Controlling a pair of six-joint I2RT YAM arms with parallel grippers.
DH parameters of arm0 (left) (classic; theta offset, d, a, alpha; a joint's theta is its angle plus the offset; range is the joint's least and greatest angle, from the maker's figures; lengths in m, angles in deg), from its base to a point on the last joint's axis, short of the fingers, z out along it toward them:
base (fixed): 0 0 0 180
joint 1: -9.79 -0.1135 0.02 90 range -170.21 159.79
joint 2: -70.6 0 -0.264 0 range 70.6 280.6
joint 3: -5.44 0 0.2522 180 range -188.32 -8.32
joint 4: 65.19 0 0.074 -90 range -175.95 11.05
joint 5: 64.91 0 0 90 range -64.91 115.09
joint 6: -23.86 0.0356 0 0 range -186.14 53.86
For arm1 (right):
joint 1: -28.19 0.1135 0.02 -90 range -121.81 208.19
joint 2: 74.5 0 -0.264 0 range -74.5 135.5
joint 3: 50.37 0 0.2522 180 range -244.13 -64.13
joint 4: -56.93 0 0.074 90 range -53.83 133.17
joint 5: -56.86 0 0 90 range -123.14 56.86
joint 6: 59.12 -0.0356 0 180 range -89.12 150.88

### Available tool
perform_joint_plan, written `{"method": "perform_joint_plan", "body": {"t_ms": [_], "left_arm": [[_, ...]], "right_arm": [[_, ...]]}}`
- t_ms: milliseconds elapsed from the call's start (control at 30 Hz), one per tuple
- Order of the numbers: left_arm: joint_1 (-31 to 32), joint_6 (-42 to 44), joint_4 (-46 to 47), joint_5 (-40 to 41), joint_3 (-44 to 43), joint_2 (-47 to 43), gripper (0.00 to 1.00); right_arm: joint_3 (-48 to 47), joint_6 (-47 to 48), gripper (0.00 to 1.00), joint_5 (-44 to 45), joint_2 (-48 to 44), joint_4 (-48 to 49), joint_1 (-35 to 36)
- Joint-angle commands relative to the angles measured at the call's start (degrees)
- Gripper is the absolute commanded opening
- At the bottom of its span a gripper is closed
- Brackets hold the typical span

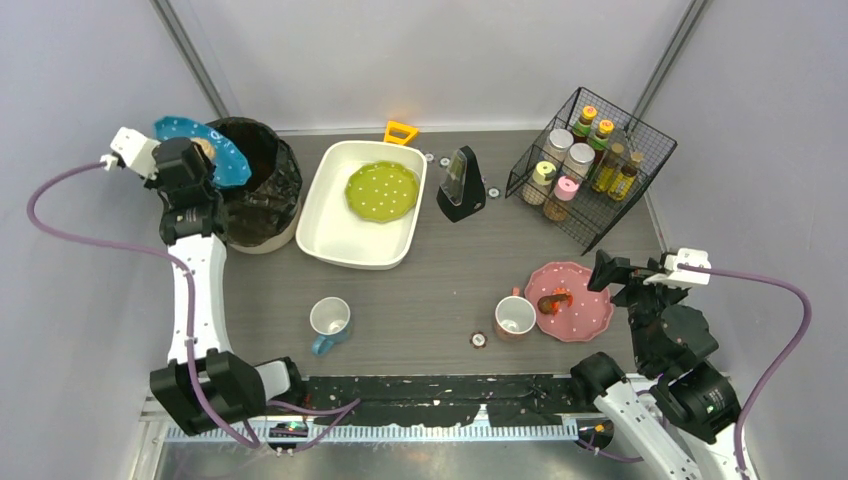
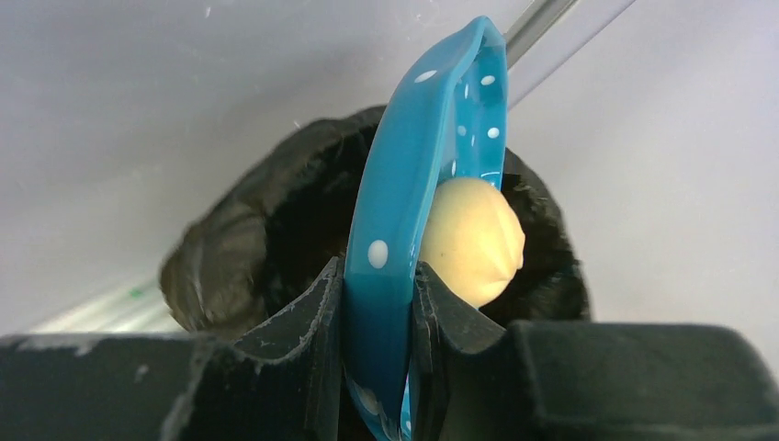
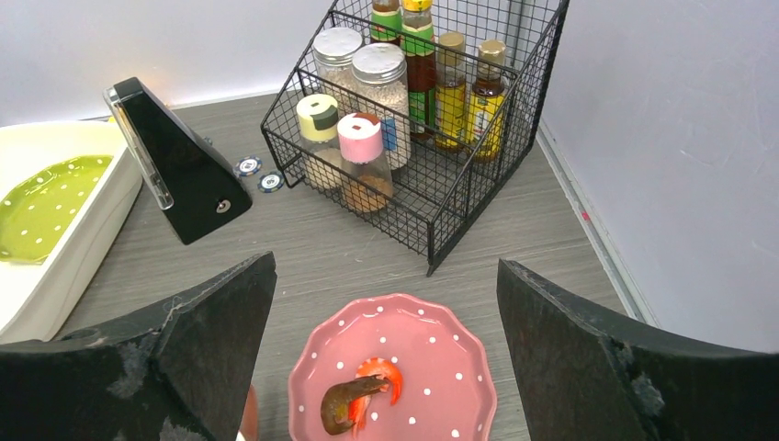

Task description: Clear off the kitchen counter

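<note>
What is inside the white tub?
A green dotted plate lies at the far end of the tub. Anything beneath the plate is covered.

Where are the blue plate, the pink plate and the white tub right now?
blue plate (image 2: 390, 202): left wrist view, on its upturned rim.
pink plate (image 3: 450, 349): right wrist view, on its bare right-hand surface.
white tub (image 1: 345, 228): top external view, on its bare floor.

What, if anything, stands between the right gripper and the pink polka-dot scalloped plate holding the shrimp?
Nothing visible does. The right gripper hangs open directly over the pink polka-dot scalloped plate. The pink mug sits at the plate's left edge and the black wire spice basket stands behind it, both off the path.
</note>
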Motion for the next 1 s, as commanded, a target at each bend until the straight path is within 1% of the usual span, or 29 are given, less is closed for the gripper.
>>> {"method": "perform_joint_plan", "body": {"t_ms": [0, 133, 167, 400, 467, 600, 833, 900, 967], "left_arm": [[-0.34, 20.26, 18.03, 2.88, -7.36, 1.23, 0.00], [-0.35, 32.37, 19.67, 1.13, -9.53, 3.03, 0.00], [-0.34, 34.06, 19.61, 0.46, -10.00, 3.33, 0.00], [0.05, 39.08, 20.86, -2.48, -11.24, 2.10, 0.00], [0.83, 40.21, 21.04, -2.78, -11.80, 1.64, 0.00], [3.83, 45.77, 22.00, -2.43, -11.97, 0.78, 0.00], [7.58, 45.38, 23.87, -2.43, -10.55, -1.72, 0.00], [8.18, 43.39, 23.34, -2.42, -10.69, -2.64, 0.00], [8.59, 38.64, 22.37, -3.13, -10.63, -3.84, 0.00]], "right_arm": [[0.56, 0.69, 0.95, 2.26, -1.09, 3.08, 0.93], [0.80, 0.57, 0.95, 2.23, -0.99, 3.09, 1.18], [0.88, 0.62, 0.95, 2.31, -0.96, 3.09, 1.32], [1.27, 0.49, 0.95, 2.31, -0.79, 3.47, 1.30], [1.47, 0.48, 0.95, 2.23, -0.79, 3.63, 1.39], [1.75, 0.40, 0.95, 1.95, -0.75, 3.94, 1.35], [2.04, 0.12, 0.95, 1.39, -1.70, 3.96, 1.37], [2.29, 0.06, 0.95, 1.50, -2.14, 3.96, 1.36], [2.41, -0.04, 0.95, 1.39, -2.55, 4.01, 1.37]]}}
